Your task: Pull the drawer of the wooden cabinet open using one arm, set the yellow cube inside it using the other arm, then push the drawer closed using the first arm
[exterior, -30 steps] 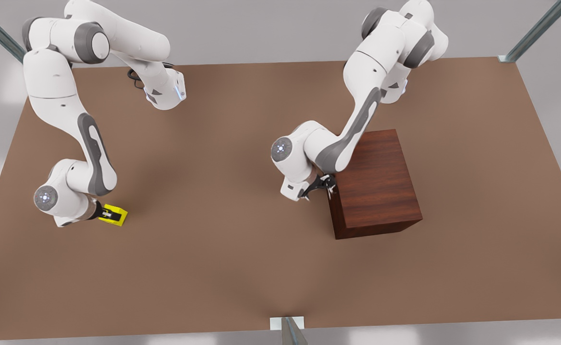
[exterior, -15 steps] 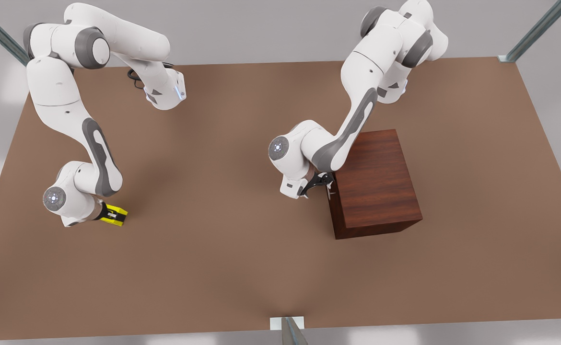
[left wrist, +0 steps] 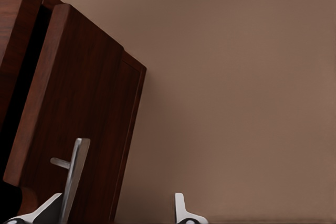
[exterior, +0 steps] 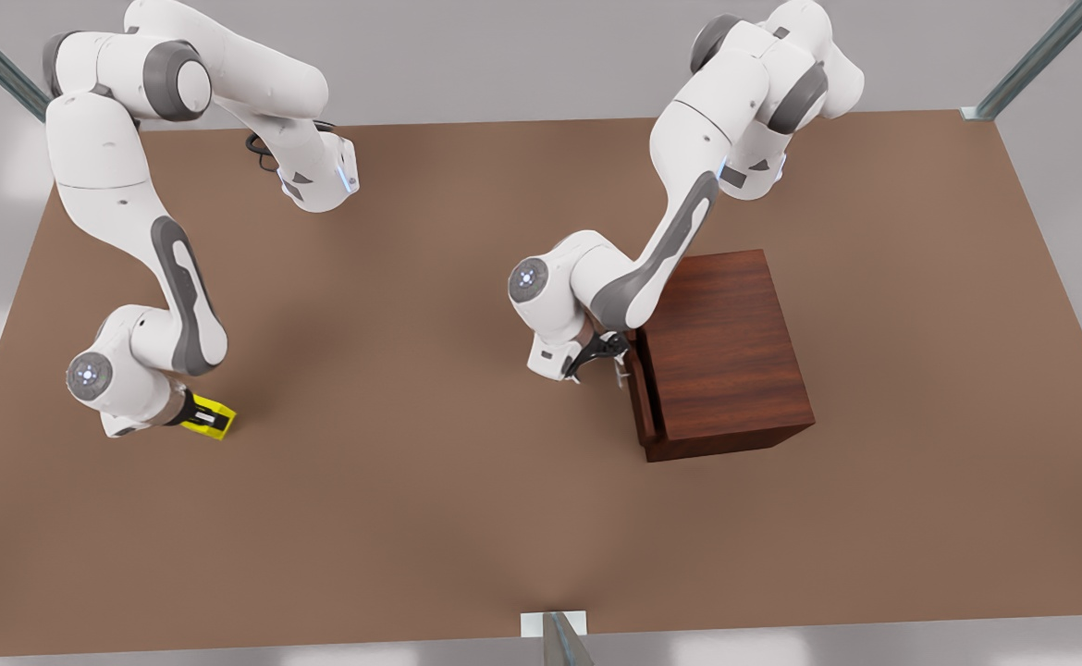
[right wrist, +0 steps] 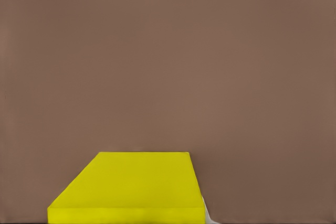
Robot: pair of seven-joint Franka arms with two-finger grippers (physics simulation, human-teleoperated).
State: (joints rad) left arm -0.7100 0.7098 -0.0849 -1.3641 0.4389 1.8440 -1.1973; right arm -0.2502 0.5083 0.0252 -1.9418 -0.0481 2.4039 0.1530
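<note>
Left tool (exterior: 611,357) hooked round handle (exterior: 623,371), fingers spread; drawer (exterior: 637,388) barely ajar. Right tool (exterior: 197,415) pinching yellow cube (exterior: 211,418) just above worktop (exterior: 411,481). Risk: handle slipping from loose hook, stalling pull.

A plain brown tabletop (exterior: 467,481) spreads wide and flat. Grey metal struts (exterior: 1036,57) angle in at its far corners. 1 more strut (exterior: 564,640) stands at the near edge on a small white bracket (exterior: 534,624).

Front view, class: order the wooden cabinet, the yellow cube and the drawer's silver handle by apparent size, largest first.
1. wooden cabinet
2. yellow cube
3. silver handle, a thin sliver partly behind the left pincer
</note>
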